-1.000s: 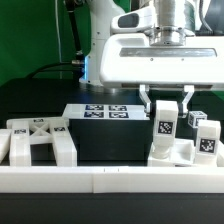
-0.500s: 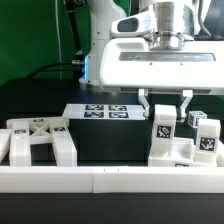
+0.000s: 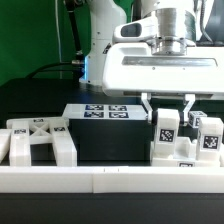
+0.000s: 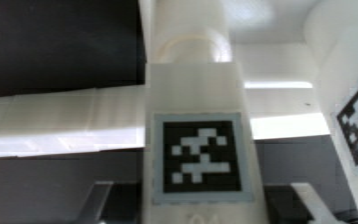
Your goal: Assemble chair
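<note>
You are partway through, by my reading. Your hand sits over the chair parts at the exterior view's right, its fingers closed on an upright white post with a square tag; the wrist view shows that post running straight between the fingers. The post stands on or against a low white block, with another tagged piece just beside it (whether the post is seated or only resting there, I cannot tell). A separate chunky part lies on the desk at the exterior view's left, unjoined, so more joining is left. The marker board lies behind.
</note>
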Controlling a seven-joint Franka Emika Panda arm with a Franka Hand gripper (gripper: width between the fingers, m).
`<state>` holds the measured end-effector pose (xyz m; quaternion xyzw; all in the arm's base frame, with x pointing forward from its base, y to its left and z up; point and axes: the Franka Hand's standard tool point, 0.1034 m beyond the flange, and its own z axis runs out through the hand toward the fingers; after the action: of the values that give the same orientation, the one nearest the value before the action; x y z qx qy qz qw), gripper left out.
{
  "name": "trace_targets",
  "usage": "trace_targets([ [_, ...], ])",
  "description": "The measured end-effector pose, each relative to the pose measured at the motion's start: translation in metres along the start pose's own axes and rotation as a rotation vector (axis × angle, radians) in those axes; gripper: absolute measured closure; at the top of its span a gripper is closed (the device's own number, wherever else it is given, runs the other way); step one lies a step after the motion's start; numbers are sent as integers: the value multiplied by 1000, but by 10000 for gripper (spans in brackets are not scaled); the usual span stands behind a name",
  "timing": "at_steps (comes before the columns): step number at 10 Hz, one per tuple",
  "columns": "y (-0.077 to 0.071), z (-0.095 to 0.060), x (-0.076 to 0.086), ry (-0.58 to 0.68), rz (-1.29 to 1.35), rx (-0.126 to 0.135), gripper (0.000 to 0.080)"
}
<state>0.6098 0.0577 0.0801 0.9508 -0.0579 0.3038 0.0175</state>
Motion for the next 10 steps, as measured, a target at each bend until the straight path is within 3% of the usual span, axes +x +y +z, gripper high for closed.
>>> trace_targets([
  [3,2,-1,-6,47,1,-7,509],
  [7,2,1,-8,-22,0,-5,499],
  [9,2,1,-9,-30,-5,-5,190],
  [10,3,-2,-5,-67,-8,-1,162],
])
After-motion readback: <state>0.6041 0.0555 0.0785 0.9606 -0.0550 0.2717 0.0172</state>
